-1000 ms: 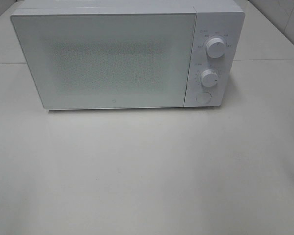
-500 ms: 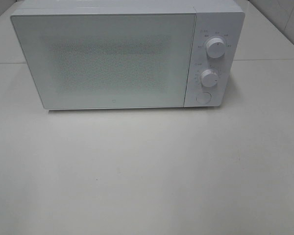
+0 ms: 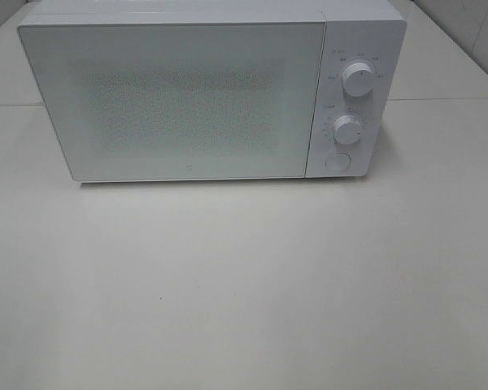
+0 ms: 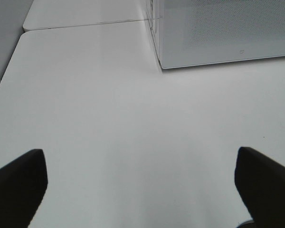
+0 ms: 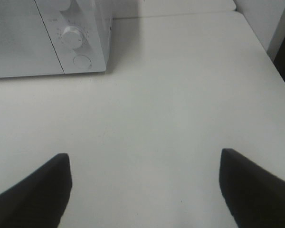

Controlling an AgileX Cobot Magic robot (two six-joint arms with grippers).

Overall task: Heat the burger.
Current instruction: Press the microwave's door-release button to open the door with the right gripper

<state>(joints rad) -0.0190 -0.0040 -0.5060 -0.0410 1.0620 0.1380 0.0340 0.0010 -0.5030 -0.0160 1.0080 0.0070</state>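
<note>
The burger showed in no view, so where it lay, and how it sat to either claw, could not be told. The boxy white microwave (image 3: 187, 97) stood with its smooth, dot-screened door (image 3: 175, 101) shut and its inside hidden. Two round knobs (image 3: 357, 79) and a round button (image 3: 337, 162) sat beside the door. Over the matte off-white table (image 3: 244, 284), the left gripper (image 4: 140, 164) and right gripper (image 5: 145, 161) were released, their black fingers spread wide and holding nothing.

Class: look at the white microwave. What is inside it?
The microwave has its door shut; the door's pale dotted panel shows no contents. Whether the burger is inside cannot be seen.
</note>
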